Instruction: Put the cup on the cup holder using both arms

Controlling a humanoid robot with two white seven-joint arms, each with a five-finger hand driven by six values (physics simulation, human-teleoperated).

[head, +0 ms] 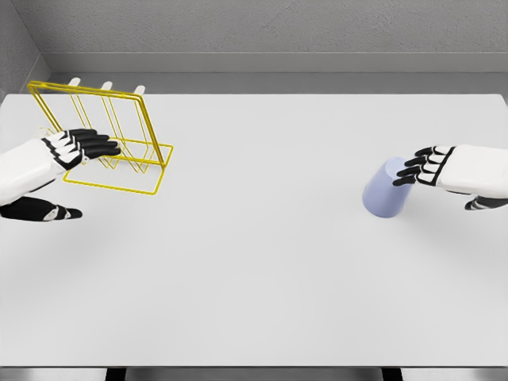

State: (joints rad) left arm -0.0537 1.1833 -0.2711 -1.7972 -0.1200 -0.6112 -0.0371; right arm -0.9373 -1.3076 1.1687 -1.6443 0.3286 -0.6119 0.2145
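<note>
A pale blue cup (385, 189) stands upside down on the right part of the white table (254, 270). My right hand (429, 168) reaches in from the right edge, its black fingers (414, 169) stretched out and touching the cup's upper right side, not wrapped around it. At the far left stands a yellow wire cup holder (119, 135) with white pegs (106, 86) at its back. My left hand (83, 151) hovers in front of the holder's left part, fingers extended toward the wires, thumb (59, 213) hanging below. It holds nothing.
A grey wall rises behind the table's far edge (254, 94). The table's front edge runs along the bottom of the view.
</note>
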